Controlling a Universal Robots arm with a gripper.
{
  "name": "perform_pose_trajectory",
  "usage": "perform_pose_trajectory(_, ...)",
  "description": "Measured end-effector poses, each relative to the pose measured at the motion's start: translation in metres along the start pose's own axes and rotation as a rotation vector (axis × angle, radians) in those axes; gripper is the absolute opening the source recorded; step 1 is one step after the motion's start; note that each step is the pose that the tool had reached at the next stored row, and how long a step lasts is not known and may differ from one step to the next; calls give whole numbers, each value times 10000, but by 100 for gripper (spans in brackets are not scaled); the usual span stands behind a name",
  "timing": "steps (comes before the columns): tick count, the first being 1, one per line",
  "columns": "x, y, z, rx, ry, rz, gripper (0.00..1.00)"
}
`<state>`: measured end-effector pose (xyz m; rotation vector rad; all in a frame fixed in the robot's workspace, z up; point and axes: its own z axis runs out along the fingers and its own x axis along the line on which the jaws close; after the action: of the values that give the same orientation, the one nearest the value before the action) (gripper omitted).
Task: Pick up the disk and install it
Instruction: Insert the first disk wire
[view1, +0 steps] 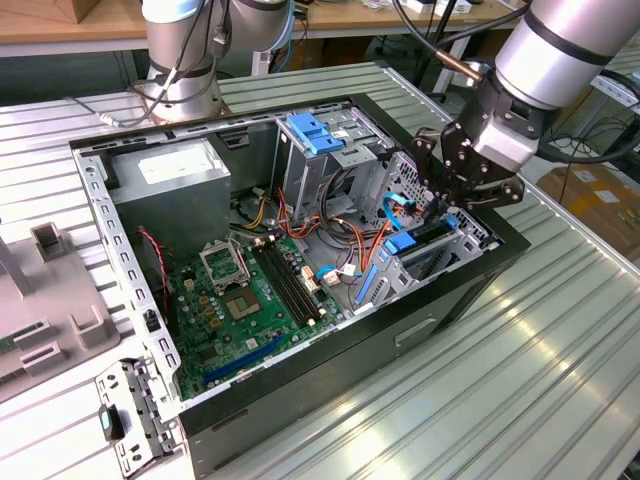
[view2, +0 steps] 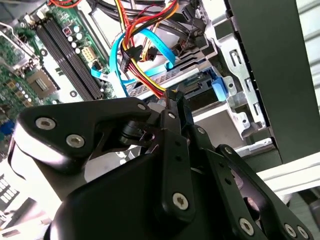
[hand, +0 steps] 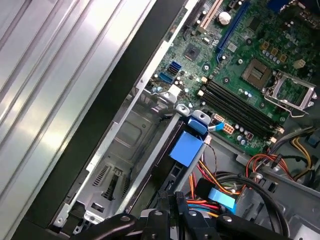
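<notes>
The disk (view1: 432, 237) sits on edge in the metal drive cage (view1: 395, 175) at the exterior view's right end of the open case, towards the near wall. Its dark edge and one blue plastic rail (view2: 220, 88) show in the second wrist view; in the first wrist view a blue tab (hand: 186, 148) marks it in its slot. The gripper (view1: 447, 203) hangs right above it, inside the case. Its two black fingers (view2: 173, 116) are nearly closed at the tips, with something dark pinched between them; whether the tips touch the disk I cannot tell.

Just beside the tips runs a bundle of thin red, orange and yellow wires (view2: 134, 55), with two flat light-blue cables (view2: 156, 46) looped over it. Farther to the exterior view's left lies one green motherboard (view1: 240, 310) with four long black memory slots (hand: 240, 107) and one square processor socket in a bright metal frame (hand: 289, 89). One light-blue plastic latch bracket (view1: 314, 132) tops the far side of the cage. One grey power-supply box (view1: 170, 175) fills the far left corner. The black case (view1: 400, 340) rests on a ribbed metal table (view1: 520, 390).
</notes>
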<state>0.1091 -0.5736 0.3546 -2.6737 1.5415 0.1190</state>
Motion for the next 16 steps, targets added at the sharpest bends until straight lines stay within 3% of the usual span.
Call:
perform_pose_trajectory(14, 2, 0, 18, 161, 47, 1929, 16)
perform_pose_trajectory(16, 2, 0, 21, 202, 56, 2396, 16)
